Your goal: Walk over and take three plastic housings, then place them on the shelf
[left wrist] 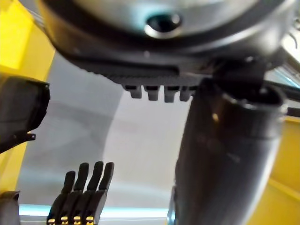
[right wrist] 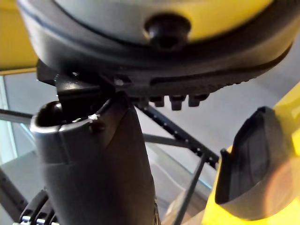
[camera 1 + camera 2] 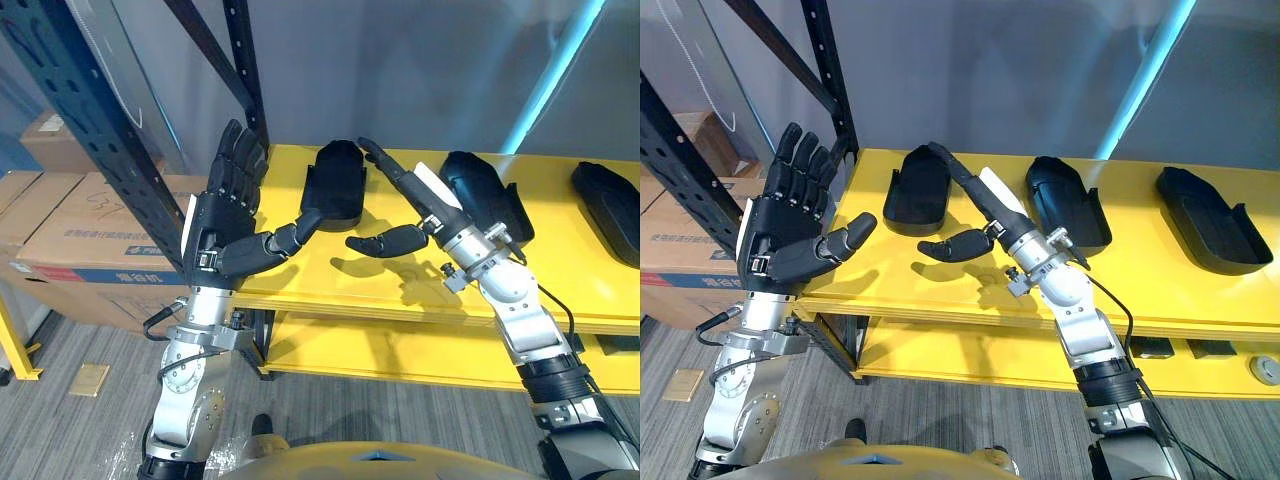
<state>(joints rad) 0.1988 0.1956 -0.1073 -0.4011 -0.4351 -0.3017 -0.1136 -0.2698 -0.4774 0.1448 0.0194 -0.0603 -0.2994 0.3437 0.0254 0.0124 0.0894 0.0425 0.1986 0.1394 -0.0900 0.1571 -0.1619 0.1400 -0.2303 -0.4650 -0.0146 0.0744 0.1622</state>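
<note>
Seemingly hollow-side up, three plastic housings lie on the yellow shelf.

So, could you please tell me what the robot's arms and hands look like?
Both arms are silver-grey metal, built of rounded joint segments: the left arm and the right arm, which has black bands nearer the body. Each ends in a dark matte hand with segmented fingers and a thumb. The left hand and the right hand each carry a white panel along one side.
</note>
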